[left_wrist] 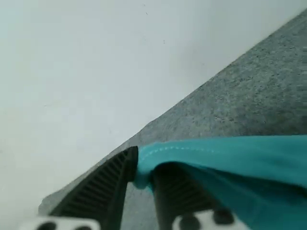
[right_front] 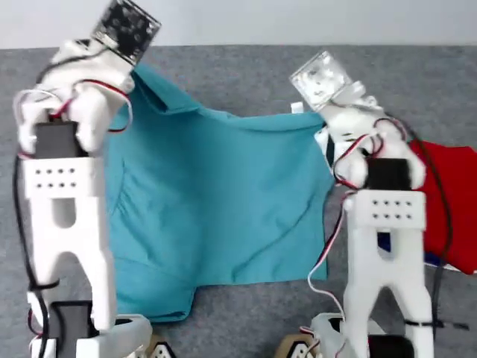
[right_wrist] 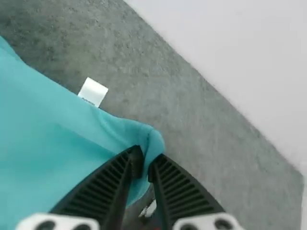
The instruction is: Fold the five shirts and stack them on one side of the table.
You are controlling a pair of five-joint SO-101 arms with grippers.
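Note:
A teal shirt (right_front: 216, 201) is held up by its far corners over the grey table between the two arms. Its far left corner is pinched in my left gripper (left_wrist: 141, 175), which is shut on the hem of the teal shirt (left_wrist: 230, 158). My right gripper (right_wrist: 144, 165) is shut on the far right corner of the teal shirt (right_wrist: 53, 139), near a small white label (right_wrist: 93, 91). From above, the left arm (right_front: 71, 112) stands at the shirt's far left corner and the right arm (right_front: 358, 127) at its far right corner.
Beside the right arm, at the table's right edge, lies a red shirt (right_front: 455, 201) with a strip of blue cloth (right_front: 387, 242) at its near side. Grey table surface (right_front: 253, 74) runs to a pale wall at the back.

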